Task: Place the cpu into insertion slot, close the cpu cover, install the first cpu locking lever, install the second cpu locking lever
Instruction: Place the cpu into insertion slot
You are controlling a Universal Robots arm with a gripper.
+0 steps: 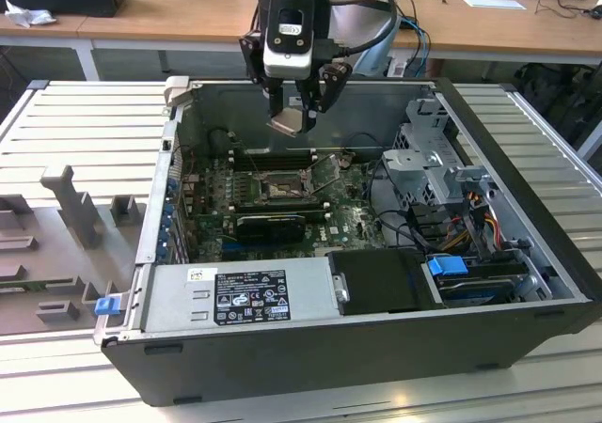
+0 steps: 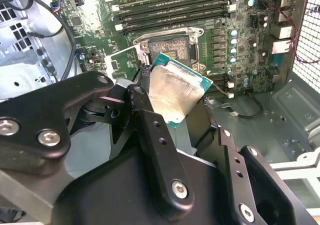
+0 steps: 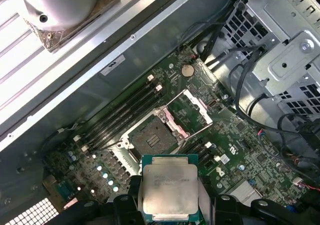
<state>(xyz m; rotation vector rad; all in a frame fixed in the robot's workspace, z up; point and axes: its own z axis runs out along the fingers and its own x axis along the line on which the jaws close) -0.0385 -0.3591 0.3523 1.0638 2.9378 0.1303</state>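
Observation:
My gripper [image 1: 293, 115] hangs over the open computer case, shut on the cpu [image 1: 291, 124], a pale silvery square chip with a green edge. In both wrist views the cpu [image 2: 175, 91] [image 3: 169, 185] sits between the black fingers [image 2: 145, 112], held by two opposite sides. The insertion slot [image 1: 281, 190] [image 2: 169, 46] [image 3: 150, 137] lies below on the green board with its tan centre bare. Beside it the cpu cover [image 3: 175, 118] [image 2: 121, 61], a silver frame, stands swung up and open. The cpu is well above the slot and touches nothing.
Long black memory slots [image 1: 271, 157] run behind the socket, and a black card [image 1: 270, 224] lies in front of it. A power supply [image 1: 249, 293] fills the case's near side. A metal drive cage [image 1: 435, 164] and cables [image 1: 470, 216] stand toward the exterior view's right.

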